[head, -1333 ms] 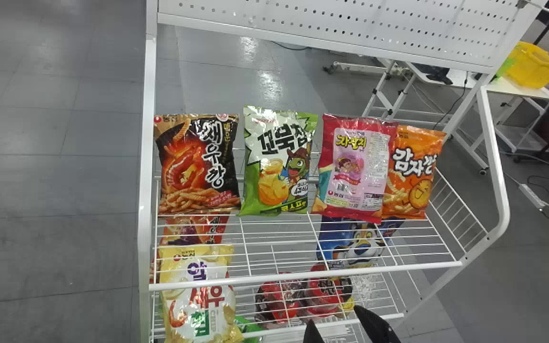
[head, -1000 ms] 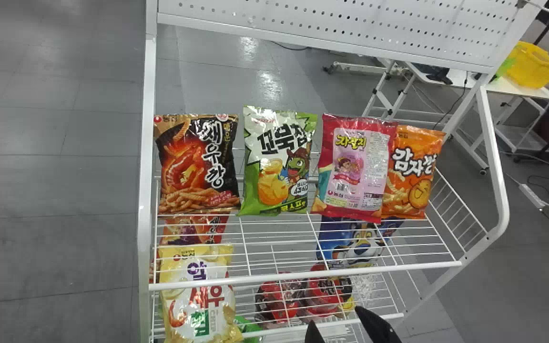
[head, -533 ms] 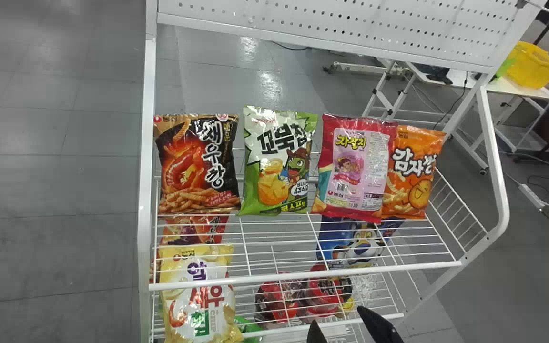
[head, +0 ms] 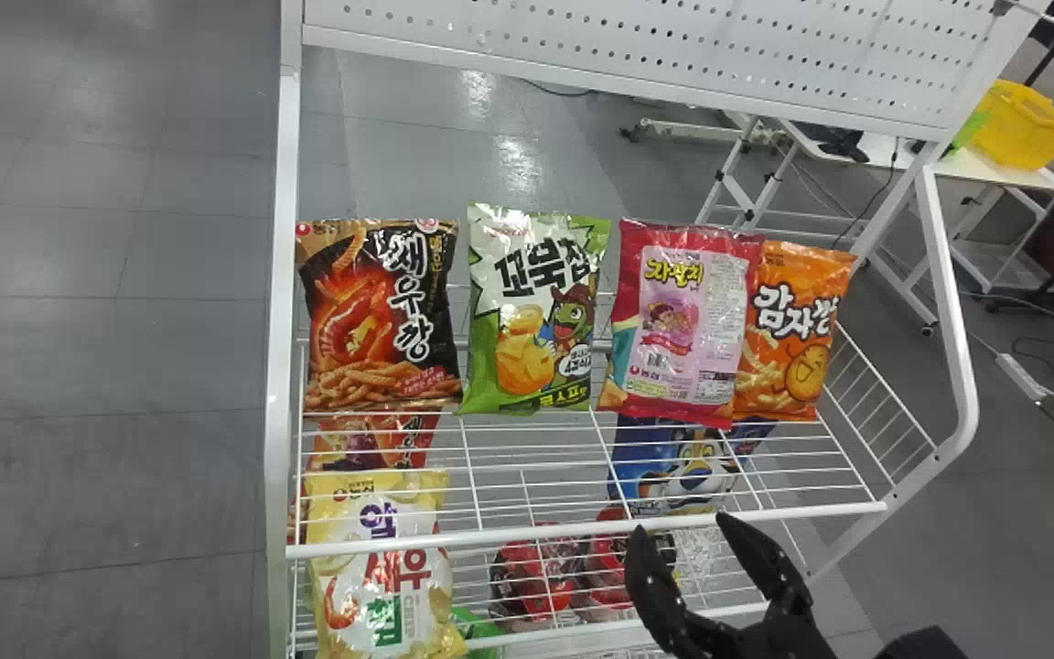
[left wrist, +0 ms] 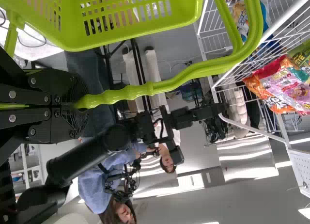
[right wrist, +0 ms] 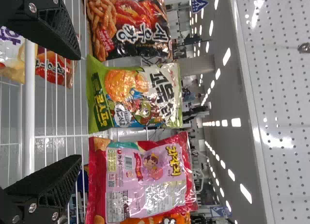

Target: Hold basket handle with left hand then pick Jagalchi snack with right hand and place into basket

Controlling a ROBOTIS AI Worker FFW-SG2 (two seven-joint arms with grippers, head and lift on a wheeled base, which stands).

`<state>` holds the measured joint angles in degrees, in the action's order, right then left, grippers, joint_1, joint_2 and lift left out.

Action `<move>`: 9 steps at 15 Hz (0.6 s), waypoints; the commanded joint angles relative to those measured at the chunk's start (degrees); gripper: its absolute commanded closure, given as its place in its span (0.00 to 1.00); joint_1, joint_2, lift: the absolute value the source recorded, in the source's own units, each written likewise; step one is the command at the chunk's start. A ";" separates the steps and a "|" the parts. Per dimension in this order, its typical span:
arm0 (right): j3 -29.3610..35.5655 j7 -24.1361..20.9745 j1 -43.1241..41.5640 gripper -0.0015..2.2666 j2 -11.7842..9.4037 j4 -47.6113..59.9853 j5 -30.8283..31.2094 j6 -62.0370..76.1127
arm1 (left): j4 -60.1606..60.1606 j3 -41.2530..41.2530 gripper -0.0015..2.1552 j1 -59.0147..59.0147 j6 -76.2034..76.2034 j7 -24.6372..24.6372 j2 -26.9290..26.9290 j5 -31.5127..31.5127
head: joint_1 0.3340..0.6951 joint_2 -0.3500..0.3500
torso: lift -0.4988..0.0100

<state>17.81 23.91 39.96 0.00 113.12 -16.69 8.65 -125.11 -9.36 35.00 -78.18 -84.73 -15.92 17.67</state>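
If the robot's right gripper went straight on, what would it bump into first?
Probably the green snack bag, straight ahead of the right gripper, though the shelf's front rail might come first; depth is unclear.

My right tool (head: 684, 533) points forward from the head view's bottom edge, its two black fingers spread wide apart. My left tool (left wrist: 77, 105) has its fingers closed together.
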 commanded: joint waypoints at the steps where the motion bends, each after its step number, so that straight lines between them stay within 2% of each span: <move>1: 2.75 -0.09 -3.83 0.04 0.05 1.05 -0.36 -7.21 | -0.22 -0.13 0.99 0.16 0.00 0.00 -0.08 0.00 | 1.00 0.00 | 0.96; 9: 11.45 -1.32 -19.04 0.04 0.05 3.34 -0.45 -29.18 | -0.31 -0.13 0.99 0.16 0.00 0.00 -0.26 -0.18 | 1.00 0.00 | 0.96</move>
<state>27.66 22.59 24.00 0.00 116.41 -17.26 -16.73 -125.41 -9.49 35.16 -78.18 -84.73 -16.09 17.50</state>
